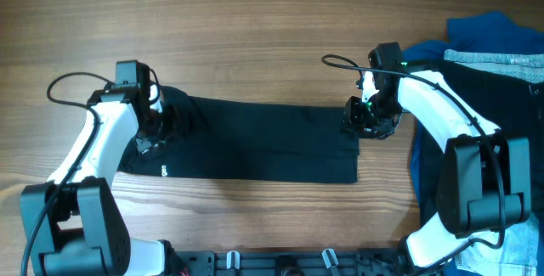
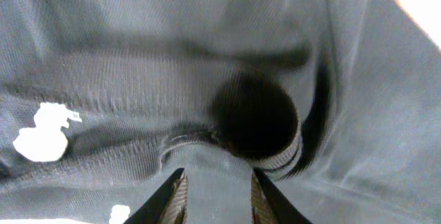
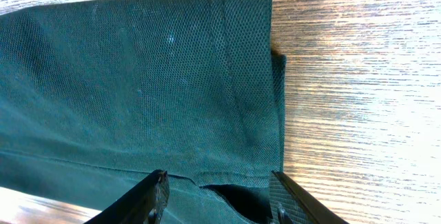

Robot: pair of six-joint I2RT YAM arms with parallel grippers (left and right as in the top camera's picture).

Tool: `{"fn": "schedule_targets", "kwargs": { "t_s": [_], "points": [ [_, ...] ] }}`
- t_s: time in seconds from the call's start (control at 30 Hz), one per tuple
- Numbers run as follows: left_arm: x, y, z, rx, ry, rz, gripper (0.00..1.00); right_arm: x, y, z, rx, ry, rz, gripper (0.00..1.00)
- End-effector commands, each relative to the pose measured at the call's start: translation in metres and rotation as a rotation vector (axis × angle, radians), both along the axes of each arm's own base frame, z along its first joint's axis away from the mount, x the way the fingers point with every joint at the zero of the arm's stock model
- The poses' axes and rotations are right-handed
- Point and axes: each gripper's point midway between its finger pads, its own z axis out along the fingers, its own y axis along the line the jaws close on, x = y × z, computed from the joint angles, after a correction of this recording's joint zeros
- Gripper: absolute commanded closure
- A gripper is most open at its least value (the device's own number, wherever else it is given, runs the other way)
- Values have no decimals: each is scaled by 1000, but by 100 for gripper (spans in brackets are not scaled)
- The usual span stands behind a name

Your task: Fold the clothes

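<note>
The black shirt (image 1: 255, 140) lies folded into a long strip across the middle of the wooden table (image 1: 255, 21). My left gripper (image 1: 153, 132) is at its bunched left end. In the left wrist view its jaws (image 2: 217, 196) stand narrowly apart with a thick fold of shirt fabric (image 2: 138, 79) ahead of the tips, beside a white mark (image 2: 41, 134). My right gripper (image 1: 365, 119) is at the strip's right end. In the right wrist view its jaws (image 3: 217, 196) are half open, straddling the hem corner of the shirt (image 3: 138, 79), holding nothing.
A bright blue garment (image 1: 484, 34) and a black garment with a grey waistband (image 1: 497, 59) are piled at the right edge, close behind my right arm. Bare wood shows above and below the strip.
</note>
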Motion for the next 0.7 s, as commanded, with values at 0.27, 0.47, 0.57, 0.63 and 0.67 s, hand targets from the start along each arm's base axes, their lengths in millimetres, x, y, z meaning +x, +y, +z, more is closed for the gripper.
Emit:
{"fn": "schedule_targets", "kwargs": {
  "t_s": [0.27,0.47,0.57,0.63,0.67],
  "points": [
    [4,14,-18,77,-17,3,66,-3,-1,3,-1,-8,19,46],
    [-16,-4,-29,-22,46,-25,96,-4,-1,3,0,-7,32,46],
    [-33,-15,-27,-88,117,-27,96,-4,-2,3,-4,-8,44,46],
    [-44,-24,-24,-136,154,-48,96,-4,-2,3,-6,-9,44,46],
    [-51,-24,-21,-140,177,-46,96,-4,-2,3,-6,-10,45,46]
  ]
}}
